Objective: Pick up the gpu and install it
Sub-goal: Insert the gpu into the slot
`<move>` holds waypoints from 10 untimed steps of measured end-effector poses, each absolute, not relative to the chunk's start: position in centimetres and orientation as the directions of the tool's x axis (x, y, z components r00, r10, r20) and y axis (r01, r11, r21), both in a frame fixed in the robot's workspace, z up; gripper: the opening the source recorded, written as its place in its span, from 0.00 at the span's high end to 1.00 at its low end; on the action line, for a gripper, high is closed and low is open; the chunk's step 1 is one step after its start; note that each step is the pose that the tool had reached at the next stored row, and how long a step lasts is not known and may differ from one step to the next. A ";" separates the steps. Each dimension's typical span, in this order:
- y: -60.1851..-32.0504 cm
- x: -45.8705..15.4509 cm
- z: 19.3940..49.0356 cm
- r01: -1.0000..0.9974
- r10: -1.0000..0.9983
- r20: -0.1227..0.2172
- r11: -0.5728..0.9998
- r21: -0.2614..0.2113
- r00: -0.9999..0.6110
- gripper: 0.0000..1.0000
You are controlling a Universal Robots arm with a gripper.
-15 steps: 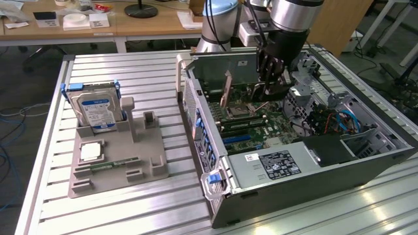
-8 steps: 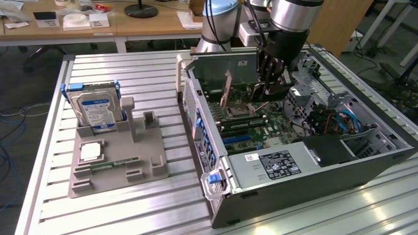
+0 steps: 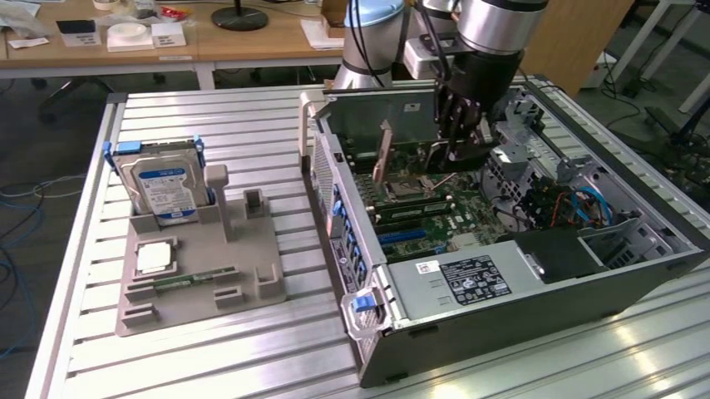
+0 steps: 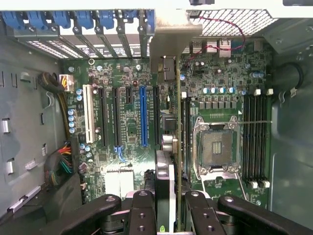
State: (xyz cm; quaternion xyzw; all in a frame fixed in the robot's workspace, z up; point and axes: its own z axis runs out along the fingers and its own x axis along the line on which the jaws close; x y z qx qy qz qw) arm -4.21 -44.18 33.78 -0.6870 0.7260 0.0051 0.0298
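My fingers: In the wrist view I see them closest of all, black and chunky, one on each side of a thin card. They are pulled in narrow and pinch it between them.
My gripper: In the exterior view it hangs from my arm, down inside the open computer case.
The gpu: From the wrist view I look along its thin edge. It runs away from my fingers over the green board, with its grey metal bracket at the far end, by the back wall of the case.
The gpu from outside: The exterior view shows it standing on edge, upright over the board, just to the exterior view's left of my gripper.
Is it in a slot: I cannot tell if its bottom edge is touching the board.
Motherboard: It lies under the card. A blue slot, black slots and a white slot sit on one side of the card.
Chip socket: It sits on the other side of the card, with memory slots past it.
Wires: A bundle lies off by the case wall.
Power box: In the exterior view it sits grey at the near end of the case.
Grey holder: It stands on the table, well apart from the case, to the exterior view's left.
Hard drive: It stands up in the holder's far end.
Memory stick: It lies flat, green and thin, in the holder.
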 end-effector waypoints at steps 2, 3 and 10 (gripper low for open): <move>-44.2 -4.3 33.8 -0.998 -0.997 -0.050 0.056 -0.033 -0.054 0.72; -44.2 -4.3 33.7 -0.998 -0.997 -0.050 0.056 -0.034 -0.054 0.72; -44.4 -4.8 32.6 -0.998 -0.997 -0.048 0.056 -0.032 -0.054 0.72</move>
